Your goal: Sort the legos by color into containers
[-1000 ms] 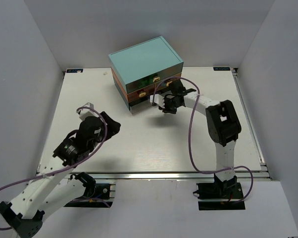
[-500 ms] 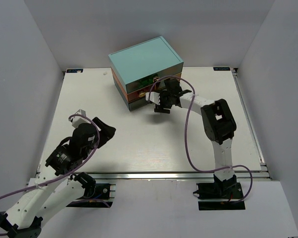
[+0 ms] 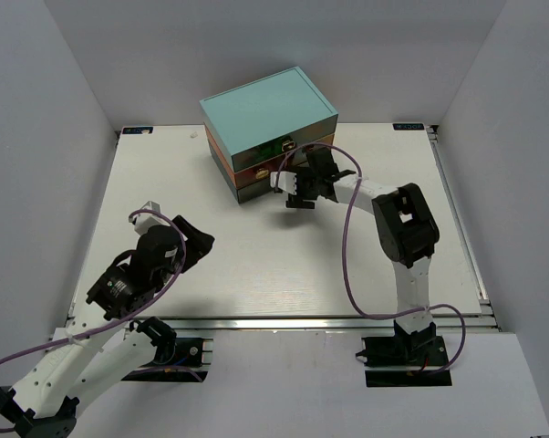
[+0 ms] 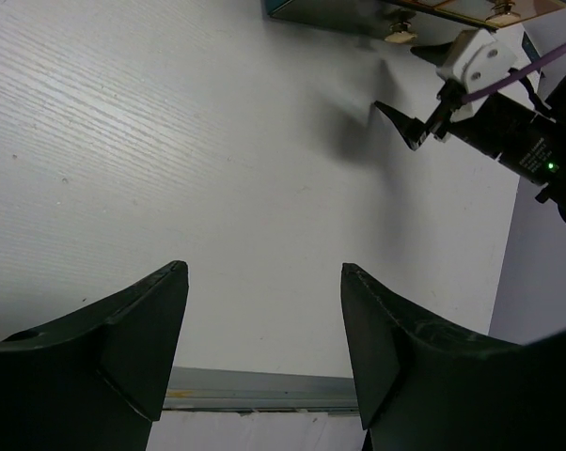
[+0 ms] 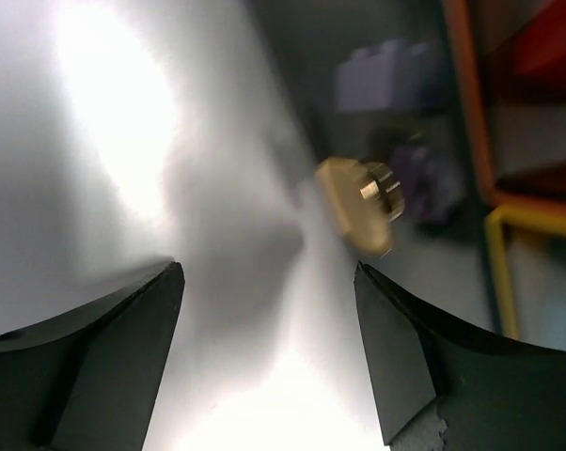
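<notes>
At the front of the chest (image 3: 270,109), the right gripper (image 5: 267,272) has just sprung apart: jaws wide, the tan knob (image 5: 358,209) loose between them and touching neither. Behind that knob, lilac legos (image 5: 382,75) sit inside the drawer (image 5: 302,56), which now looks pushed home. That colour seems dealt with. Down by the bases, the left gripper (image 4: 264,272) hangs released and empty over the table (image 4: 170,141).

The light-teal-topped chest (image 3: 267,108) stands at the far middle of the tabletop (image 3: 284,265), turned a little askew. Its drawers (image 3: 261,173) are stacked in the front face. Seen close up, pale lilac legos (image 5: 382,73) lie blurred behind a clear drawer front with a tan knob (image 5: 358,202), and a red shape (image 5: 546,47) shows past the orange edge.
</notes>
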{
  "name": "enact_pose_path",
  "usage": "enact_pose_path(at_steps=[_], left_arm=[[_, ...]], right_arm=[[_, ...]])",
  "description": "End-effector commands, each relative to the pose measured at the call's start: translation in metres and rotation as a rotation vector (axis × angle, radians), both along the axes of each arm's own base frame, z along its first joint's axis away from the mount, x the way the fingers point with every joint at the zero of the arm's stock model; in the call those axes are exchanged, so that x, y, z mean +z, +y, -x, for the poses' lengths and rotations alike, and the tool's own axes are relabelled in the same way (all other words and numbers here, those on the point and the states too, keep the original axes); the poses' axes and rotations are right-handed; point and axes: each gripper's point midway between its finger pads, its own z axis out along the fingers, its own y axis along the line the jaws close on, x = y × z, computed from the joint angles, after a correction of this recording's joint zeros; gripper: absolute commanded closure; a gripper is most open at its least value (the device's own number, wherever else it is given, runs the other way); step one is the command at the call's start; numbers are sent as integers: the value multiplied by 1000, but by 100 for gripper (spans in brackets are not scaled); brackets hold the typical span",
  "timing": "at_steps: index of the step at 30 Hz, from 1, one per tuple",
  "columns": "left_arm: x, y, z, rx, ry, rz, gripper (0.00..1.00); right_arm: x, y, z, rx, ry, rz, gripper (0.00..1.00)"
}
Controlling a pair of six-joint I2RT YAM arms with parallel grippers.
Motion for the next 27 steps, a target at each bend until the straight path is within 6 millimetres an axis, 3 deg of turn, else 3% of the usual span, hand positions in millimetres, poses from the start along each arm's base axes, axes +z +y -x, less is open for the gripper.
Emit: enact_pose_path(at_steps=[1, 3, 4, 6, 8, 10, 11, 12, 13, 15, 17, 20, 21, 22, 24, 25, 26, 27], left_arm=[[-1, 2, -2, 16, -4, -1, 24], [-5, 1, -2, 11, -6, 1, 24], [-6, 0, -3, 9, -5, 3, 24], [-9, -1, -4, 7, -8, 5, 25], [-12, -3, -5, 1, -8, 5, 25], [-10, -5, -7, -7, -19, 5, 29], [-10, -6, -8, -10, -22, 2, 33], [-8, -8, -10, -22, -36, 0, 50], [-8, -9, -11, -31, -39, -3, 61], [-5, -13, -15, -50, -62, -11, 86], [-4, -18, -18, -88, -81, -22, 92], [3, -30, -24, -154, -128, -24, 77], [9, -35, -27, -170, -154, -17, 68], [12, -38, -28, -186, -164, -16, 42], [12, -47, -32, -240, -173, -44, 17], [18, -50, -34, -255, -182, -49, 5], [19, -52, -36, -279, -186, -75, 2], [17, -57, -38, -307, -175, -89, 2]], right_arm=[[21, -12, 20, 26, -22, -11, 22], [22, -18, 28, 25, -11, -12, 23], [33, -19, 31, 18, -16, -28, 25], [30, -25, 45, 13, 32, -30, 28], [41, -30, 59, 3, 75, -46, 38], [66, -31, 68, -48, 114, -113, 94], [76, -32, 70, -86, 135, -144, 100], [84, -34, 74, -119, 167, -177, 100], [102, -40, 76, -227, 220, -261, 100], [118, -50, 73, -394, 256, -343, 100], [134, -61, 76, -544, 338, -443, 100], [152, -69, 87, -635, 468, -491, 100], [168, -64, 89, -615, 496, -524, 95], [169, -72, 95, -631, 543, -523, 87], [190, -71, 100, -635, 568, -574, 62], [194, -73, 105, -638, 586, -576, 55], [199, -72, 109, -626, 598, -583, 51], [209, -76, 111, -647, 587, -598, 20]])
